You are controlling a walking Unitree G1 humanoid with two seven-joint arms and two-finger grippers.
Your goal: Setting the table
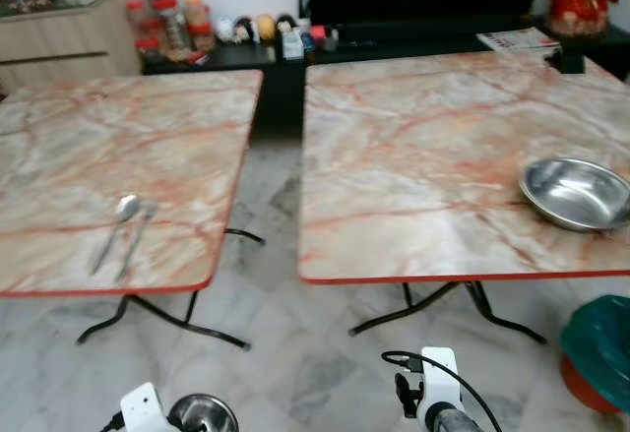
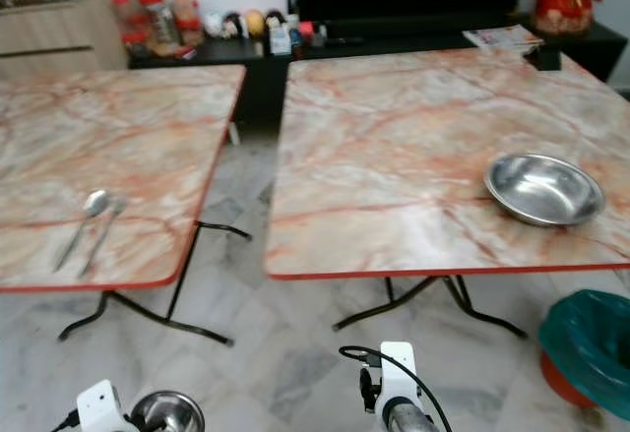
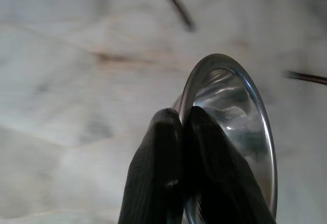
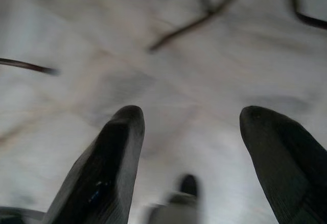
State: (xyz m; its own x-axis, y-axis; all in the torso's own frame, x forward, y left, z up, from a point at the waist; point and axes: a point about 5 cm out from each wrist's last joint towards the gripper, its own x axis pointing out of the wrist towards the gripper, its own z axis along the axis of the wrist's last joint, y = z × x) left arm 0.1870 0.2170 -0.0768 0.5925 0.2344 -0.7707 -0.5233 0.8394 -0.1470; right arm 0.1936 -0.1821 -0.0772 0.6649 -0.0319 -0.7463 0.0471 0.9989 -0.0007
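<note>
No writing can be read anywhere — the jars (image 1: 169,21) and small things on the dark cabinet (image 1: 246,55) at the far wall are too blurred for labels.

My left gripper (image 3: 182,132) is low at the bottom of the head views, and its two black fingers (image 3: 156,173) are pressed together on the rim of a small steel bowl (image 3: 240,127). One finger lies inside the rim, the other outside, with no gap left between them. From the head the same bowl (image 1: 203,413) shows as a round shine just beside my white wrist, over the pale floor (image 1: 295,353).

Ahead of that gripper and further left stands the left table (image 1: 118,156), with a spoon (image 1: 116,225) and a second utensil (image 1: 138,235) lying side by side near its front edge; I cannot tell what the second one is.

My right gripper (image 4: 191,147) hangs over the floor with its fingers (image 4: 110,163) spread wide and nothing between them. The wrist view shows thin black table legs beyond the tips, which the head views place under the right table (image 1: 423,156).

On that table, ahead and to the right of my right gripper, a wide steel dish (image 1: 576,192) sits near the middle of the front edge. Further right, down on the floor — a bin with a green bag (image 1: 600,348).
</note>
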